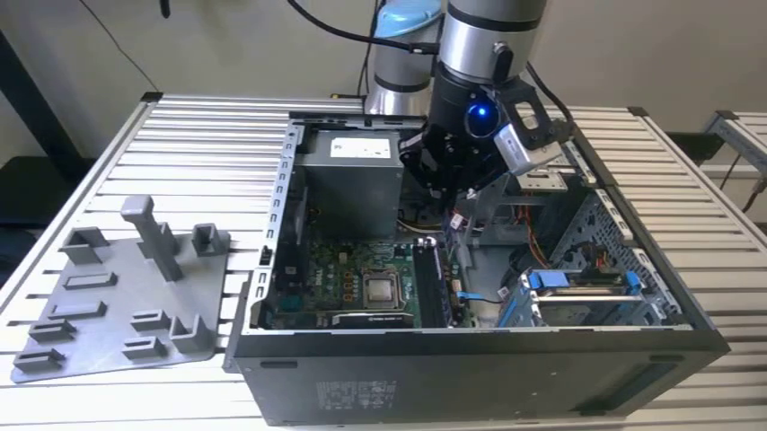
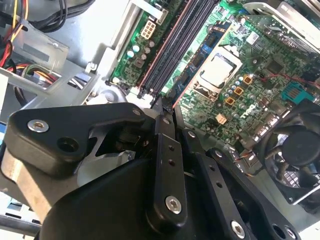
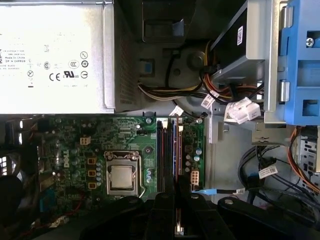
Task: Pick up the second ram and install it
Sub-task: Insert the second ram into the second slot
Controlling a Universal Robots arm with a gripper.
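My gripper [image 1: 459, 202] hangs inside the open computer case [image 1: 276, 269], just above the far end of the memory slots [image 1: 434, 278]. In the first wrist view a thin dark stick with a pale patch, the second ram [image 3: 178, 225], sits edge-on between the black fingers [image 3: 162, 215]. The gripper [image 3: 177, 210] is shut on it. In that view the ram lines up with the slots [image 3: 167, 150], where another stick appears seated. In the second wrist view the gripper [image 2: 162, 107] tapers to a point at the near end of the slots [image 2: 172, 50].
A grey tray [image 1: 108, 305] with upright pegs lies left of the case in the exterior view. The grey power supply [image 3: 55, 55], cable bundles [image 3: 220, 95], the blue drive bracket [image 3: 302, 60], the processor [image 3: 121, 177] and a fan [image 2: 295, 150] crowd around the slots.
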